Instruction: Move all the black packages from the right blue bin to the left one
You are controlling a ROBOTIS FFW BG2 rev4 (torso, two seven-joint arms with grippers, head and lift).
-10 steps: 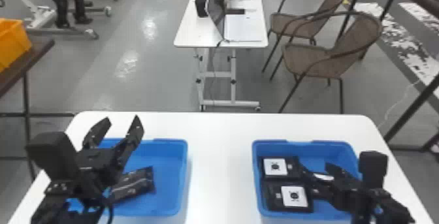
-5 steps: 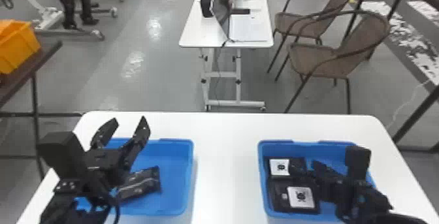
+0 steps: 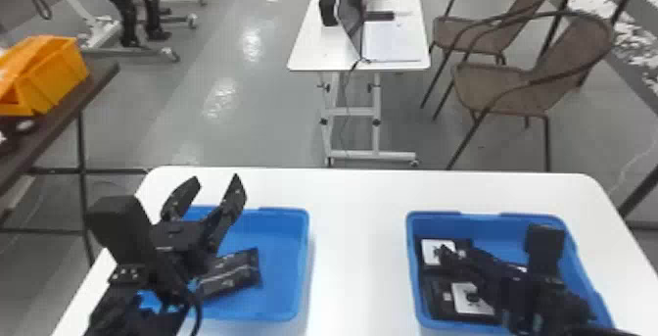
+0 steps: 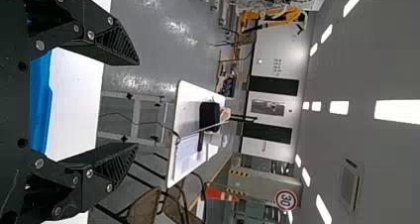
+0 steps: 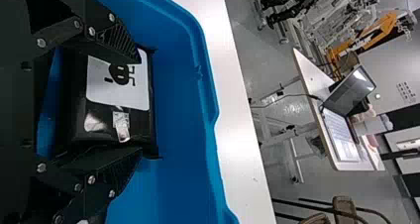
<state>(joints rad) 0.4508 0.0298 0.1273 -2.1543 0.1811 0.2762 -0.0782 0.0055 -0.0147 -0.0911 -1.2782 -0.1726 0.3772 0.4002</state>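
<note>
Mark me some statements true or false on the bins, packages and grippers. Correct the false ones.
1. The left bin and right bin stand on a white table. True.
2. The left bin is empty. False: a black package lies in it.
3. The left gripper has its fingers spread apart. True.
4. The right gripper is at the left bin. False: it is at the right bin.

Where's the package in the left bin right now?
Head view, left side: the black package lies in the left blue bin, beside the left gripper.
</note>
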